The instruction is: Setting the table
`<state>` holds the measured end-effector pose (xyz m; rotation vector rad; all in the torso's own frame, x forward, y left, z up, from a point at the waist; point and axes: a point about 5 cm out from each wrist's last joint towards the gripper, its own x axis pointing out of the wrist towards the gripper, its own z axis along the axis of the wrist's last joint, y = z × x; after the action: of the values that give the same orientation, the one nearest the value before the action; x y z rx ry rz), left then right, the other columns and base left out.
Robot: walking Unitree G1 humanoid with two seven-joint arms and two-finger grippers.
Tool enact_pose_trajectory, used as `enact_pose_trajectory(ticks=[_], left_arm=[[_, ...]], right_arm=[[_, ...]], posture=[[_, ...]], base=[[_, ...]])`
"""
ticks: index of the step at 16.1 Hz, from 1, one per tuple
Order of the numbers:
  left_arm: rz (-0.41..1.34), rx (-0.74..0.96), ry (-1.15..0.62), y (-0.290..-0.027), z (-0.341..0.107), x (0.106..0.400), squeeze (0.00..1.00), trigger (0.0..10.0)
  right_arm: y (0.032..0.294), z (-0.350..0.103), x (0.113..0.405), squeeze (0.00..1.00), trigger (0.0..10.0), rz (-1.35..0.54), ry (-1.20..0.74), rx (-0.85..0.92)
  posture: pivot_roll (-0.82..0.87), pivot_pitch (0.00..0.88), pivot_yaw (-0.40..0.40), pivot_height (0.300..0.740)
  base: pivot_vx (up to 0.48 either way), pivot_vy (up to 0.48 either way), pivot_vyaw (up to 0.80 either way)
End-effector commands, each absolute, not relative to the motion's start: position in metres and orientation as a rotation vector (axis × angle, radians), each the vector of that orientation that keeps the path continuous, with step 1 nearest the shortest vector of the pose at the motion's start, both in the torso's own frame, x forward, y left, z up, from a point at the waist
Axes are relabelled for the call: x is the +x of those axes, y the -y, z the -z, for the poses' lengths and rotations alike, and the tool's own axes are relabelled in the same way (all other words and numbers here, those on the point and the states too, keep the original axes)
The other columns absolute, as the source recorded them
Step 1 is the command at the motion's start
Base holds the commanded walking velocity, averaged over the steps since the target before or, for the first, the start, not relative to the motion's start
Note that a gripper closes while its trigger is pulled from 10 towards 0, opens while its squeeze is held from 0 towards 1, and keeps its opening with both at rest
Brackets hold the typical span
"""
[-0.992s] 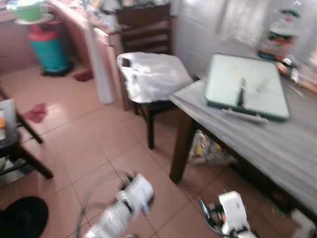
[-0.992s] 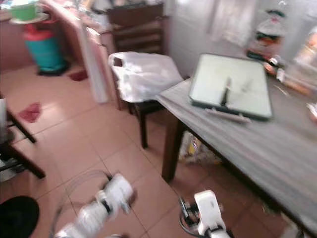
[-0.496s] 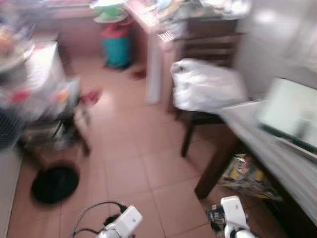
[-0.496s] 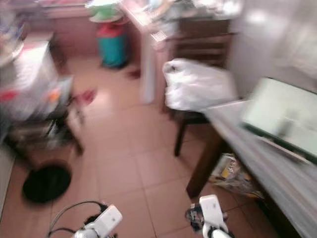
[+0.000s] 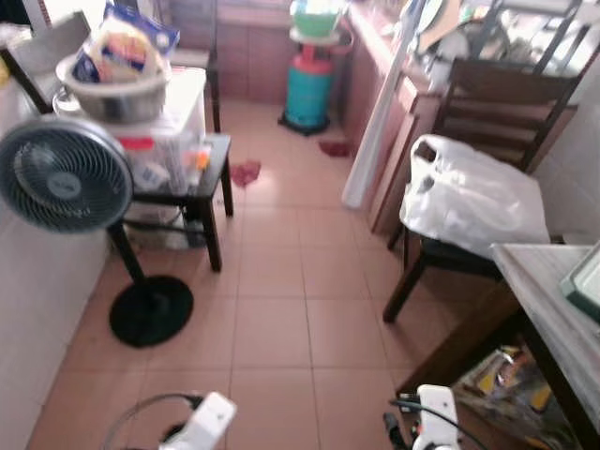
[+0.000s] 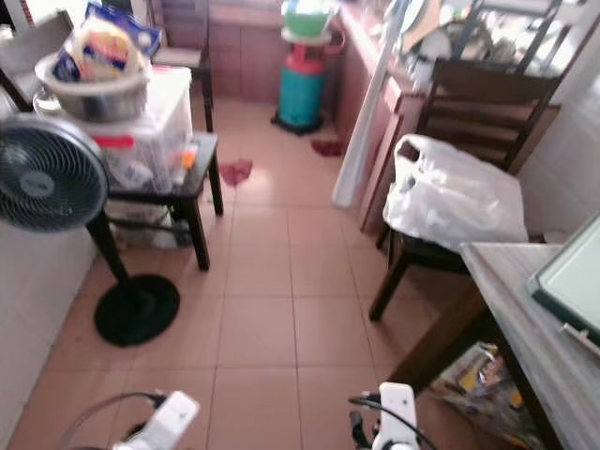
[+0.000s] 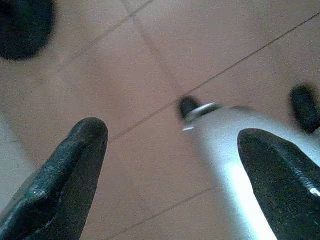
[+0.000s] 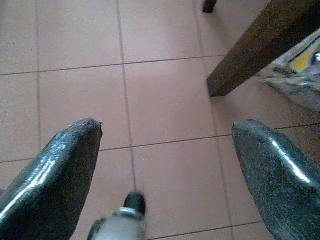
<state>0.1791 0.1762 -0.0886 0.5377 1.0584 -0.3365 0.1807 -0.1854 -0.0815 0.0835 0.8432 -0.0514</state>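
The square terracotta floor tiles (image 5: 281,309) are showing thin dark joints. Beside the dark brown wooden chair (image 5: 487,103), a white plastic bag (image 5: 473,197) is lying on its seat; beyond it, a teal gas cylinder (image 5: 309,89) is wearing a red top. The grey round fan (image 5: 64,176) is standing on a black base.

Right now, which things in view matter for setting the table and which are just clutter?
Job:
table
tray on the table
chair

Clutter:
white bag on the chair
fan
gas cylinder
bowl on the side table
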Motion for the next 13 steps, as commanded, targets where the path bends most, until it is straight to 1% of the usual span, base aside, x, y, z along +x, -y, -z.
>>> enact_pose_trajectory(ticks=[1, 3, 4, 5, 6, 7, 10, 11, 13], left_arm=[[0.394, 0.569, -1.084, -0.171, 0.093, 0.170, 0.00, 10.0], [0.403, 0.600, -1.085, -0.178, 0.092, 0.170, 0.00, 10.0], [0.394, 0.619, -1.092, -0.186, 0.092, 0.170, 0.00, 10.0], [0.403, 0.641, -1.094, -0.190, 0.091, 0.170, 0.00, 10.0], [0.427, 0.682, -1.088, -0.194, 0.090, 0.172, 0.00, 10.0], [0.429, 0.692, -1.084, -0.197, 0.088, 0.174, 0.00, 10.0], [0.421, 0.707, -1.072, -0.204, 0.082, 0.184, 0.00, 10.0], [0.426, 0.693, -1.084, -0.200, 0.089, 0.169, 0.00, 10.0], [0.398, 0.638, -1.096, -0.195, 0.095, 0.159, 0.00, 10.0]], right_arm=[[0.188, 0.088, 0.167, 1.00, 10.0, 0.072, -0.906, 0.108], [0.187, 0.089, 0.168, 1.00, 10.0, 0.089, -0.905, 0.152], [0.188, 0.090, 0.166, 0.90, 10.0, 0.121, -0.915, 0.176], [0.188, 0.092, 0.162, 0.39, 10.0, 0.142, -0.928, 0.187], [0.187, 0.095, 0.155, 0.13, 10.0, 0.168, -0.947, 0.207], [0.186, 0.096, 0.152, 0.00, 10.0, 0.170, -0.956, 0.205], [0.181, 0.100, 0.142, 0.00, 10.0, 0.193, -0.981, 0.228], [0.180, 0.102, 0.139, 0.00, 10.0, 0.182, -0.994, 0.224], [0.181, 0.104, 0.133, 0.00, 10.0, 0.163, -1.012, 0.200]], posture=[[0.16, 0.006, -0.117, 0.740], [0.16, 0.004, -0.097, 0.740], [0.16, 0.003, -0.069, 0.740], [0.17, 0.004, -0.053, 0.740], [0.17, 0.006, -0.029, 0.740], [0.18, 0.009, -0.008, 0.740], [0.16, 0.017, 0.014, 0.740], [0.16, 0.018, 0.013, 0.740], [0.14, 0.020, 0.001, 0.740]], base=[[0.000, 0.000, 0.00], [0.000, 0.000, 0.00], [0.000, 0.000, 0.00], [0.000, 0.000, 0.00], [0.000, 0.000, 0.00], [0.000, 0.000, 0.00], [0.000, 0.000, 0.00], [0.000, 0.000, 0.00], [0.000, 0.000, 0.00]])
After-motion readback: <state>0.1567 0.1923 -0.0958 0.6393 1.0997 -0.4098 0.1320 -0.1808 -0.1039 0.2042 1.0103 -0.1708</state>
